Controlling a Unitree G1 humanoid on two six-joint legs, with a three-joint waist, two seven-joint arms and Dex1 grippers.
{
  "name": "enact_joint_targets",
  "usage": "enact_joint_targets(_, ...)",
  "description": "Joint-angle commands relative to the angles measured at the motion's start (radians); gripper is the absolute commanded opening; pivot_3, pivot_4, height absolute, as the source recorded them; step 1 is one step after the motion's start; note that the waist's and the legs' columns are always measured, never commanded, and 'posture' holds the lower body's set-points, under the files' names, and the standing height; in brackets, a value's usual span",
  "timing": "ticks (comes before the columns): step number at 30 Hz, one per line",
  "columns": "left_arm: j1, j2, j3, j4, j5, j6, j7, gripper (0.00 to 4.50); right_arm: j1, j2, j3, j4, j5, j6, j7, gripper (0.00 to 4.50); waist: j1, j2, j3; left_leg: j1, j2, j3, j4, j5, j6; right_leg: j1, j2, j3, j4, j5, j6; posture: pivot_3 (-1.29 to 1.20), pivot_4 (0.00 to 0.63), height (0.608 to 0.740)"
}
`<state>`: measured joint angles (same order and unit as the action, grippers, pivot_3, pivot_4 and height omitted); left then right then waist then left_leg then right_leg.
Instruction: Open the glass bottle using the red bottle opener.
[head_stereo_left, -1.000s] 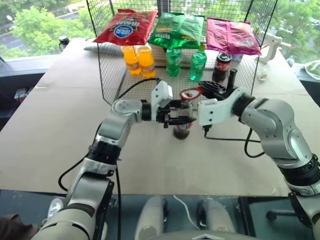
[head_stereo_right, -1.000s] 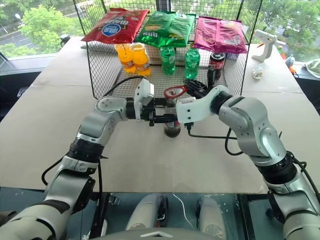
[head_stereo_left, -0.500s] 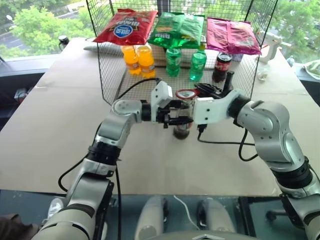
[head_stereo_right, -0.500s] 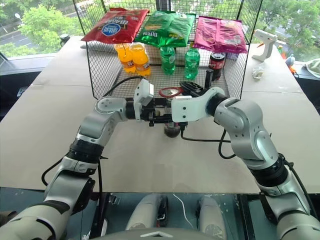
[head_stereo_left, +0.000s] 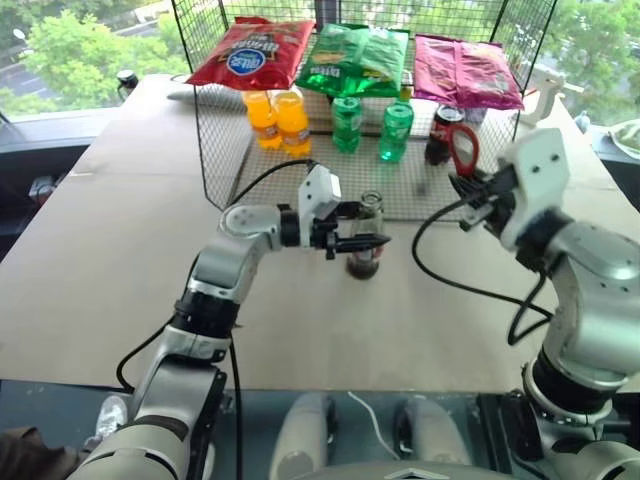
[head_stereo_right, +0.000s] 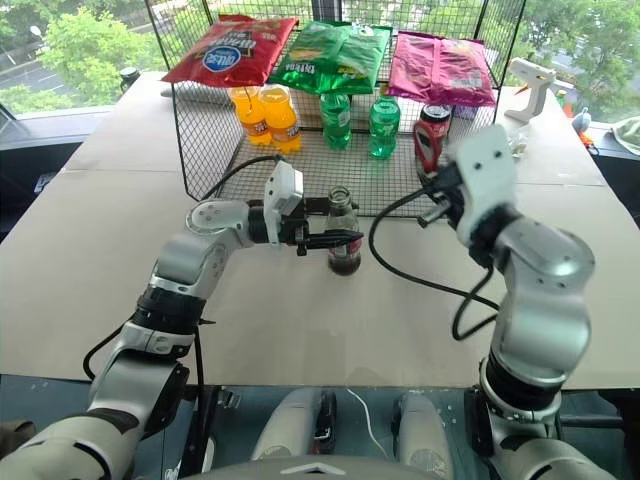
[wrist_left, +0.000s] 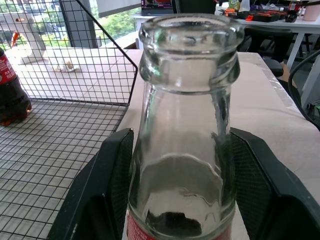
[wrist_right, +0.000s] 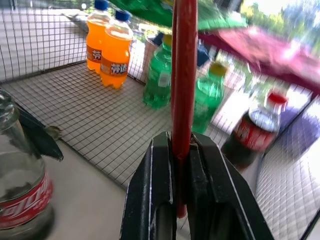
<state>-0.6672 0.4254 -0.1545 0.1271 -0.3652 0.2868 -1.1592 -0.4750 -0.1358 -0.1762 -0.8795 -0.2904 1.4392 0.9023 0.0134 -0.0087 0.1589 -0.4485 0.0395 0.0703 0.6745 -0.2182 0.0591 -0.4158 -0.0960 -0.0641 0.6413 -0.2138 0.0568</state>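
The small clear glass bottle (head_stereo_right: 343, 232) stands uncapped on the bench, left fingers (wrist_left: 112, 190) clamped on its neck; jerking away could topple it. Right fingers (wrist_right: 165, 200) pinch the flat red bottle opener (head_stereo_left: 464, 150) nearby

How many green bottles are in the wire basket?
2. One green bottle stands beside the other green bottle, mid-basket under the green chip bag, between the orange bottles and the cola bottle.
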Motion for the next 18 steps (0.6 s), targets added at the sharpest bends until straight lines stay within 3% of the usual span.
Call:
enact_joint_targets(1, 0.008, -0.002, 0.025, -0.050, -0.024, 0.003, 0.011, 2.23, 0.084, 0.027, -0.039, -0.023, 0.130, 0.175, 0.011, 0.00, -0.002, 0.002, 0.001, 0.000, 0.000, 0.001, -0.001, 0.000, 0.000, -0.001, 0.000, 0.000, 0.000, 0.000, 0.000, 0.00, 0.150, 0.740)
enact_joint_targets(4, 0.017, -0.005, 0.022, -0.064, -0.022, 0.000, 0.022, 2.23, 0.123, 0.042, -0.067, 0.123, 0.210, 0.175, -0.012, 0.00, -0.007, 0.004, 0.002, 0.000, -0.001, 0.001, -0.001, 0.000, 0.000, -0.002, 0.000, 0.001, 0.000, 0.000, 0.000, 0.00, 0.150, 0.740)
enact_joint_targets(11, 0.029, -0.004, 0.015, -0.086, -0.014, -0.003, 0.038, 2.23, 0.099, -0.072, -0.031, 0.389, 0.327, 0.130, -0.096, 0.00, -0.005, 0.005, 0.003, 0.000, -0.002, 0.001, -0.002, 0.000, 0.000, -0.002, -0.001, 0.001, -0.001, 0.001, 0.001, 0.00, 0.150, 0.740)
enact_joint_targets(14, 0.034, -0.007, 0.010, -0.097, -0.012, -0.001, 0.043, 2.23, 0.114, -0.118, -0.007, 0.435, 0.357, 0.088, -0.132, 1.15, -0.006, 0.005, 0.003, 0.000, -0.002, 0.001, -0.003, 0.000, 0.000, -0.002, -0.001, 0.001, -0.001, 0.001, 0.003, 0.00, 0.150, 0.740)
enact_joint_targets(18, 0.034, -0.007, 0.008, -0.100, -0.012, -0.001, 0.047, 2.23, 0.117, -0.158, -0.018, 0.375, 0.430, 0.071, -0.149, 3.02, -0.003, 0.004, 0.003, 0.001, -0.002, 0.001, -0.003, 0.000, 0.000, -0.001, -0.001, 0.001, -0.001, 0.001, 0.002, 0.00, 0.150, 0.740)
